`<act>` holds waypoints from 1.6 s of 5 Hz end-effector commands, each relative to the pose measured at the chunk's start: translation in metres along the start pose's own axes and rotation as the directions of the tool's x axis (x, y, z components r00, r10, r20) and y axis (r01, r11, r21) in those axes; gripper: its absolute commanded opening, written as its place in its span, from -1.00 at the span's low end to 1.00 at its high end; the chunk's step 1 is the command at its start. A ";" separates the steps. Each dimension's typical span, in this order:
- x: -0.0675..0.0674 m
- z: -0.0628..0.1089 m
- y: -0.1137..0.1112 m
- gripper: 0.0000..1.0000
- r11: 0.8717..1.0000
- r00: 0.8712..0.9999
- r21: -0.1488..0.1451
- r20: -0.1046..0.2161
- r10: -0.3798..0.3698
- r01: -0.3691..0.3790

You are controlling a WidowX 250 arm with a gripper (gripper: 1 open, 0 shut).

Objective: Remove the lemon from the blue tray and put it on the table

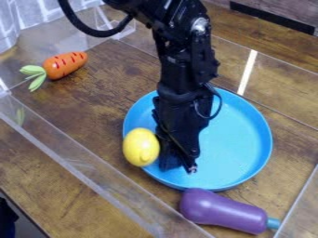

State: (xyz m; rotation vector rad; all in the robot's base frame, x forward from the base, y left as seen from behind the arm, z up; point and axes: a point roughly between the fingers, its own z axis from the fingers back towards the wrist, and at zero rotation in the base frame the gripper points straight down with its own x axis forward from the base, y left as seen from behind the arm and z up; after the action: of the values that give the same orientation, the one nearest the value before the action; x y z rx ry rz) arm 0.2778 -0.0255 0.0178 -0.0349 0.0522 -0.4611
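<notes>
An orange carrot lies on the table, well to the left of the blue tray and beyond it. The lemon sits over the tray's left rim, touching the gripper. The gripper points down inside the tray with its claw drawn narrow; it is not pinching the lemon. A purple eggplant lies just in front of the tray.

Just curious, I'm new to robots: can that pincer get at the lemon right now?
Probably yes: the lemon lies right beside the pincer at the blue tray's rim, with nothing between them.
</notes>
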 end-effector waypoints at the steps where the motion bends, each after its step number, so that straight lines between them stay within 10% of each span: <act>1: -0.008 -0.003 -0.006 -1.00 1.000 1.000 -0.015 -0.022 -0.015 0.014; 4: -0.027 0.011 -0.010 -1.00 0.994 0.992 0.022 -0.069 -0.107 0.108; 8: -0.016 0.043 -0.005 -1.00 0.984 0.979 0.061 -0.128 -0.161 0.170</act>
State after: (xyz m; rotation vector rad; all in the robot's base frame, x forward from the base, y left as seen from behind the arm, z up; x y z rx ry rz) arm 0.2529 -0.0165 0.0437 0.0414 0.2296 -0.6104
